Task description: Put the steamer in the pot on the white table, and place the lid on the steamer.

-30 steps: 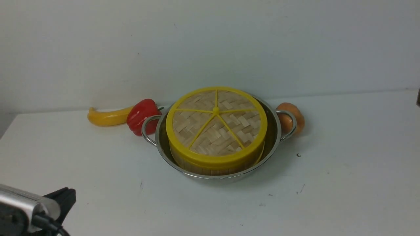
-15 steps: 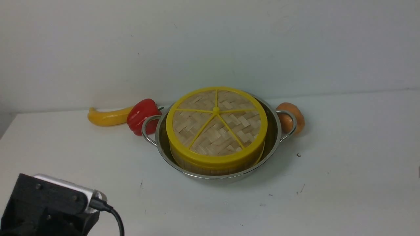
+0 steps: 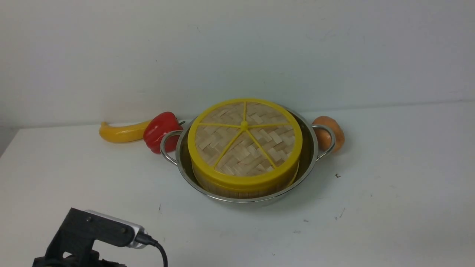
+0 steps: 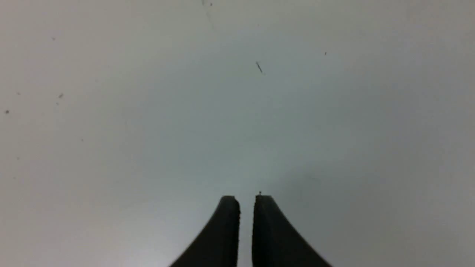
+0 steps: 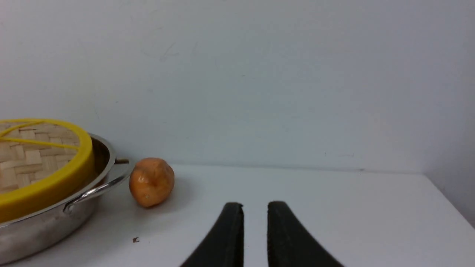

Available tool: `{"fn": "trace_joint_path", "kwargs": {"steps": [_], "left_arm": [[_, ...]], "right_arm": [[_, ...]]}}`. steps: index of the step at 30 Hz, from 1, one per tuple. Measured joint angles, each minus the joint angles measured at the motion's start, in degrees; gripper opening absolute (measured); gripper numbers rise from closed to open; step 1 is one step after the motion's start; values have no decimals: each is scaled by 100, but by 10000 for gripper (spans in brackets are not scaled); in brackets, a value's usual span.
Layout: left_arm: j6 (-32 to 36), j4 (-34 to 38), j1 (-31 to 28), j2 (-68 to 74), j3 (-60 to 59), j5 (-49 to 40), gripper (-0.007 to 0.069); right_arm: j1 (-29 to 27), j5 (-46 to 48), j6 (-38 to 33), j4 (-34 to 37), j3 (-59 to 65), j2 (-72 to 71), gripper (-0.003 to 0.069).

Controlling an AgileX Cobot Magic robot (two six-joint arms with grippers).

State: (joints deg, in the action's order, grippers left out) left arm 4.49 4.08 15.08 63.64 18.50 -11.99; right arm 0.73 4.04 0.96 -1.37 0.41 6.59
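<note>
Front view: we see the woven bamboo lid (image 3: pixel 256 148) on the bamboo steamer (image 3: pixel 226 191), both in the stainless-steel pot (image 3: pixel 241 200) on the white table (image 3: pixel 389 178); no shift there over the last second, but the left arm (image 3: pixel 100 230) has swung inward near our edge, so we judge placing done, arms retreating

Left wrist view: left gripper (image 4: pixel 246 198) parted slightly, nothing between the tips, bare tabletop beyond

Right wrist view: right gripper (image 5: pixel 255 204) parted too, empty, well apart from the pot; we'd call the task complete, nothing left to place
</note>
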Motion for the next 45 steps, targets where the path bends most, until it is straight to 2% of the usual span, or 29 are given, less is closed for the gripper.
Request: {"fn": "trace_joint_path", "kwargs": {"steps": [14, 22, 26, 30, 35, 39, 45], "left_arm": [[0, 0, 0, 860, 0, 18, 82], [0, -29, 0, -248, 0, 66, 91], [179, -627, -11, -1731, -36, 146, 95], [204, -1046, -318, -2922, -252, 386, 104], [-8, -1077, -1473, -4265, -957, 457, 104], [-185, -1046, -2028, -5014, -1503, 457, 113], [-261, -1039, -2178, -6076, -1884, 90, 125]], "right_arm": [[-14, 33, 83, 137, 4, -297, 165], [-19, 33, 88, 137, 10, -309, 180], [-19, 33, 99, 137, 10, -309, 187], [-19, 33, 99, 137, 10, -309, 196], [-19, 33, 99, 137, 10, -309, 208], [-19, 33, 99, 137, 10, -309, 216], [-19, 33, 99, 137, 10, -309, 227]]}}
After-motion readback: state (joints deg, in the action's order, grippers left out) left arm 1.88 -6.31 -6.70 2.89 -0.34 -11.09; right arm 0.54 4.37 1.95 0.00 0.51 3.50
